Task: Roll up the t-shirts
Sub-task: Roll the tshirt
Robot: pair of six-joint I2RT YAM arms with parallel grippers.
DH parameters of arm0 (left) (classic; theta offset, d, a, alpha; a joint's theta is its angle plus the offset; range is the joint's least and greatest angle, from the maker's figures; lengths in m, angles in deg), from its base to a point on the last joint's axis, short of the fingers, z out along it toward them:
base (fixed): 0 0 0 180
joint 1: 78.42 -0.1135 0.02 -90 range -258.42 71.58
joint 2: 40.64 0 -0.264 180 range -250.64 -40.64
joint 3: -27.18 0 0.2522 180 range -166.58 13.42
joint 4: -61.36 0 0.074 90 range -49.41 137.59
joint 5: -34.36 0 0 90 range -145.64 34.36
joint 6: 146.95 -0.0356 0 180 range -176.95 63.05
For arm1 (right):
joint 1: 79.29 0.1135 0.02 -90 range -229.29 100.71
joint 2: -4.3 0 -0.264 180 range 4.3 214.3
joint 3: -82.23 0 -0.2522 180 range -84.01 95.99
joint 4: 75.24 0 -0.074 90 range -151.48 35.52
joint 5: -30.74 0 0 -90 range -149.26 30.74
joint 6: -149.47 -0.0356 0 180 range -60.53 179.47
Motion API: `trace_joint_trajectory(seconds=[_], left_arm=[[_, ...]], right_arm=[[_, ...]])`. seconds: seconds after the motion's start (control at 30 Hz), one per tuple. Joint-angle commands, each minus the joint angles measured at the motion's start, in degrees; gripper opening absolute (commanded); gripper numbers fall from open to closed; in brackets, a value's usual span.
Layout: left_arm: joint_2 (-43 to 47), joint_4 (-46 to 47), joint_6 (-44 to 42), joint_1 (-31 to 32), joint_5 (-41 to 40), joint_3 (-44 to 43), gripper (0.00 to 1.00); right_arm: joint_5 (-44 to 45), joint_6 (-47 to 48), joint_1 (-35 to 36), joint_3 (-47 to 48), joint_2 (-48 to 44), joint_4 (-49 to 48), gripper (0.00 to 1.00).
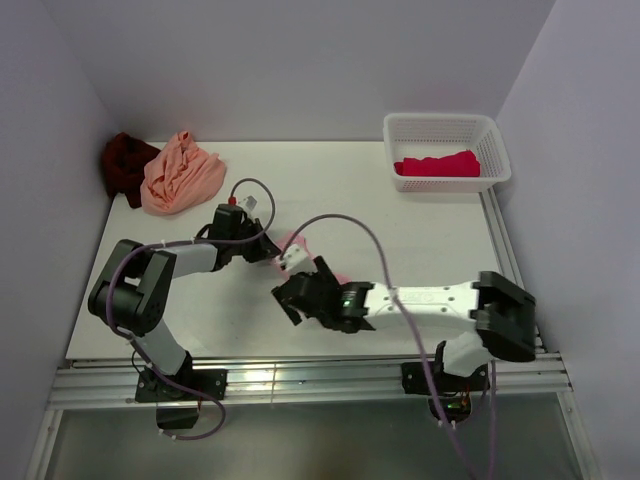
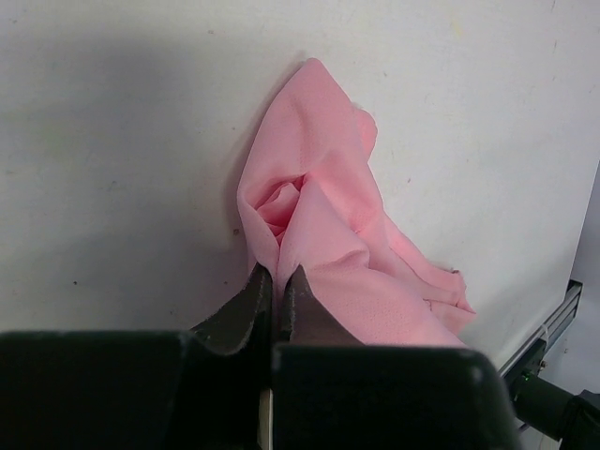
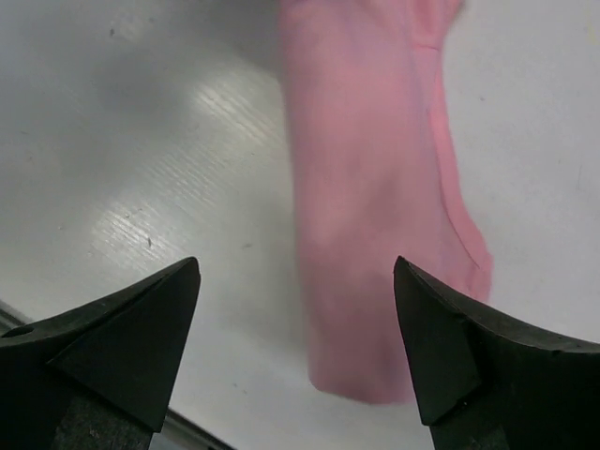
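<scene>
With left jaws clamped on the light pink t-shirt (image 2: 328, 216) and right jaws apart, your tug could unravel it.

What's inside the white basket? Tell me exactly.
One crimson-pink t-shirt lies in the white basket, bunched toward its near wall. Whether anything lies beneath the shirt cannot be seen, because the cloth covers that spot.
</scene>
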Motion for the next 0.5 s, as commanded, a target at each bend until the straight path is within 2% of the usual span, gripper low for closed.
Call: trace_joint_trajectory(seconds=[0.0,0.17,0.37,0.47], left_arm=[[-0.7,-1.1,-2.3,0.5,2.3,-2.9,0.0],[-0.8,-2.5,-3.8,0.6,3.0,-3.6,0.0],[-1.4,-4.1,-5.6,0.6,3.7,-4.9,0.0],[-2.1,-4.6,-6.1,0.6,4.2,-5.7,0.0]], right_arm=[[13.0,4.3,4.7,5.9,10.7,2.7,0.91],[24.7,3.4,9.0,15.7,24.0,9.3,0.91],[36.6,0.8,9.1,19.9,31.6,14.4,0.91],[39.1,1.6,9.0,19.8,34.4,14.4,0.89]])
